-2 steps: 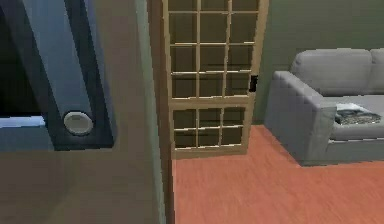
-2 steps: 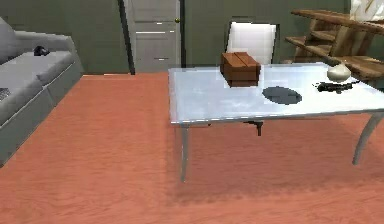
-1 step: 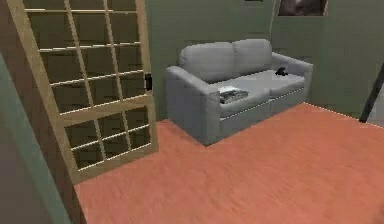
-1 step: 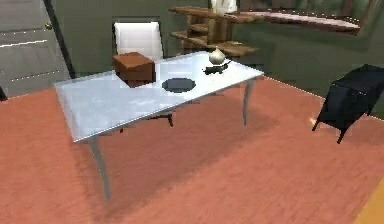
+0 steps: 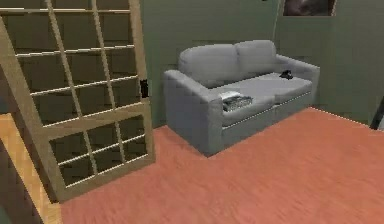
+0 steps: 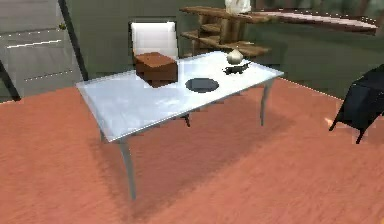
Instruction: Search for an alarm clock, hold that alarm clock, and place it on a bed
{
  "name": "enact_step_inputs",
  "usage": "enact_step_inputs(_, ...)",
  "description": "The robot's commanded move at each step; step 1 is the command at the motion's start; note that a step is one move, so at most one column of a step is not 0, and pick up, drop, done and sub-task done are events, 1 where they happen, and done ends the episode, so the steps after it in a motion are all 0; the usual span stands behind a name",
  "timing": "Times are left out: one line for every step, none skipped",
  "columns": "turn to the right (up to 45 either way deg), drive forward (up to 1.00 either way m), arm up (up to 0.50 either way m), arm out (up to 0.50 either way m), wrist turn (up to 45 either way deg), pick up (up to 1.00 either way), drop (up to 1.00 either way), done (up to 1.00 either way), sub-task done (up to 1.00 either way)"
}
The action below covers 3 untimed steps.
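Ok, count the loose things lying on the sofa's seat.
2. A pale flat thing lies on the sofa seat toward the forward view's left; a small dark thing lies toward its right, by the far armrest. The near armrest may hide more.

A grey sofa (image 5: 235, 90) stands beside a paned door (image 5: 80, 95); a pale table (image 6: 130, 105) bears a brown box (image 6: 157, 68) and dark disc (image 6: 202, 85).

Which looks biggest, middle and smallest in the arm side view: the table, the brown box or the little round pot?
1. table
2. brown box
3. little round pot
The pot stands farther back, so it may look a bit small.
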Motion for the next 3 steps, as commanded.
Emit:
enact_step_inputs(45.0,0.00,0.00,0.00,0.0,0.00,0.00,0.00,0.00)
enact_step_inputs(42.0,0.00,0.00,0.00,0.0,0.00,0.00,0.00,0.00)
enact_step_inputs(0.0,0.15,0.00,0.00,0.0,0.00,0.00,0.00,0.00)
